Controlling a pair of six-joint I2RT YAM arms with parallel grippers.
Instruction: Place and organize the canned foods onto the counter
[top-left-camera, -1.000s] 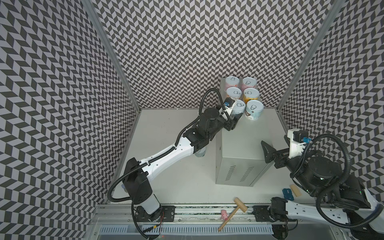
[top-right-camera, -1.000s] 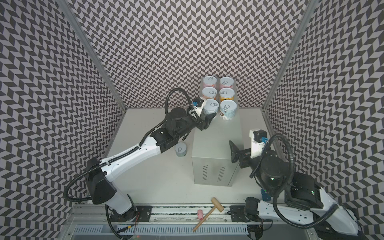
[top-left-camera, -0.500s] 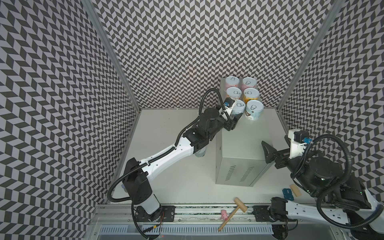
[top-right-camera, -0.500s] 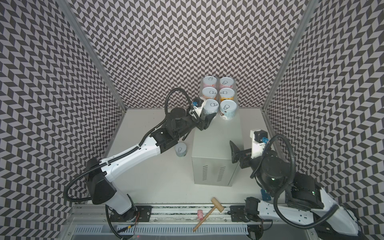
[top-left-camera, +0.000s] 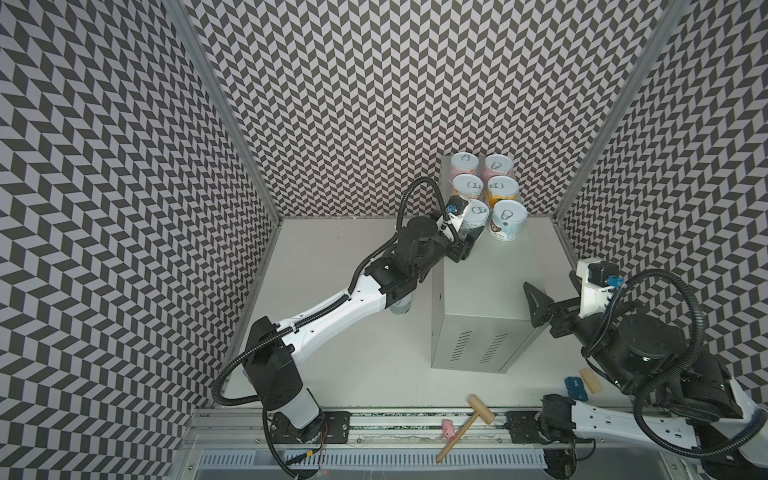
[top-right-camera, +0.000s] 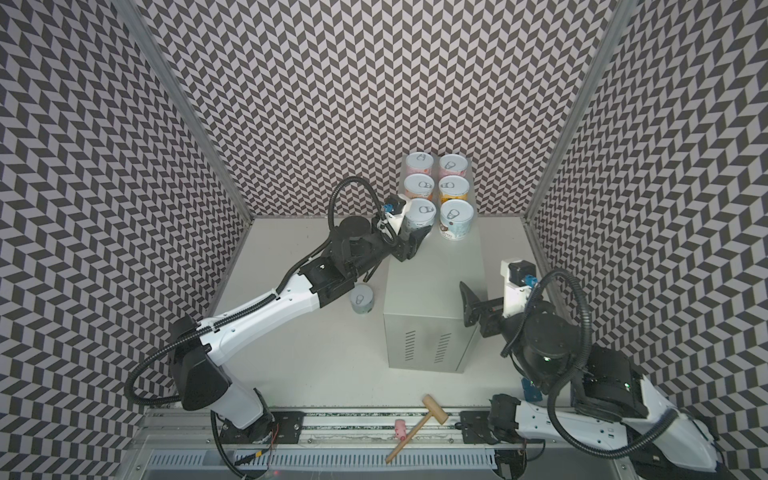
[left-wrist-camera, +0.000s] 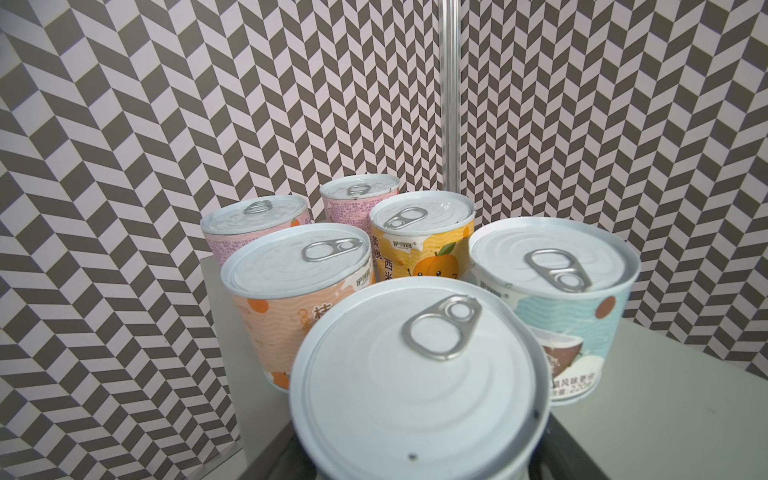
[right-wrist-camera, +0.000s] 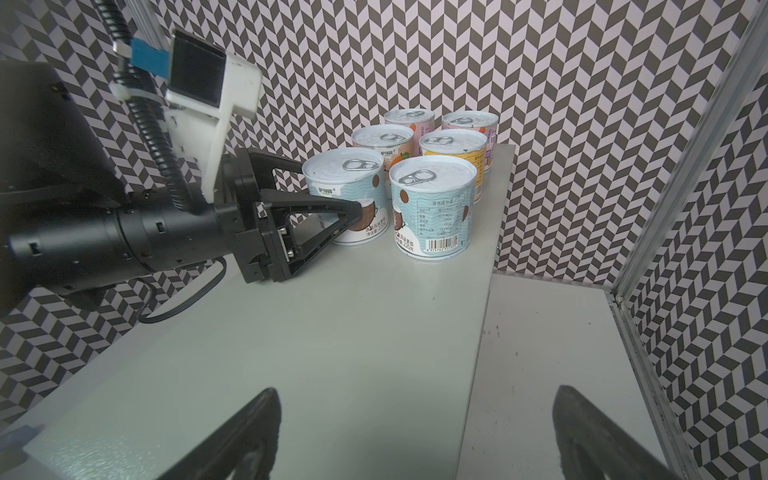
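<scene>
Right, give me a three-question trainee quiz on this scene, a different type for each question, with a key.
1. How many cans are up on the counter, counting the light-blue can in the left gripper?
2. True or false: the right gripper holds a can.
3. The seventh can is: A) on the white tabletop beside the counter; B) stacked on another can; C) in the right gripper.
Key: 1 six; 2 false; 3 A.
</scene>
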